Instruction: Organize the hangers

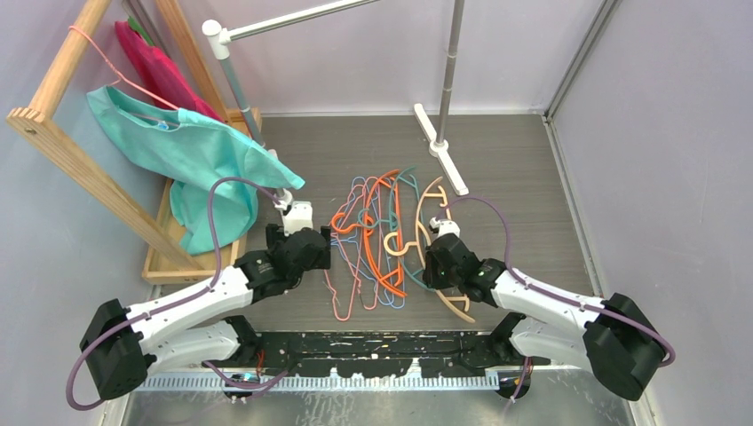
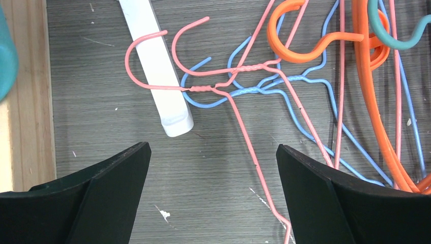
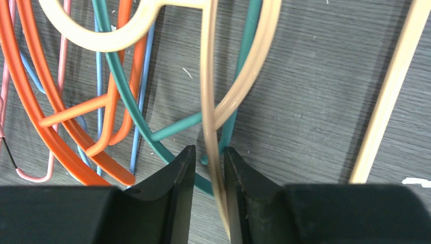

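A tangle of hangers [image 1: 377, 240] lies on the dark table between my arms: pink and light-blue wire, orange and teal plastic, one cream. My left gripper [image 1: 327, 244] is open and empty at the pile's left edge. In the left wrist view [image 2: 213, 173] a pink wire hanger [image 2: 244, 132] runs between its fingers, beside blue wire hangers [image 2: 305, 81] and an orange one [image 2: 371, 101]. My right gripper [image 1: 428, 259] is at the pile's right side. In the right wrist view [image 3: 209, 157] its narrow jaws are closing on a bar of the cream hanger [image 3: 208, 101], over a teal hanger [image 3: 127, 107] and orange ones [image 3: 35, 112].
A silver rail [image 1: 284, 19] on white feet [image 1: 441, 146] stands behind the pile. One foot [image 2: 157, 66] lies just ahead of my left gripper. At the left, a wooden rack [image 1: 80, 169] carries a teal shirt [image 1: 204, 160] on a pink wire hanger. Walls close in on both sides.
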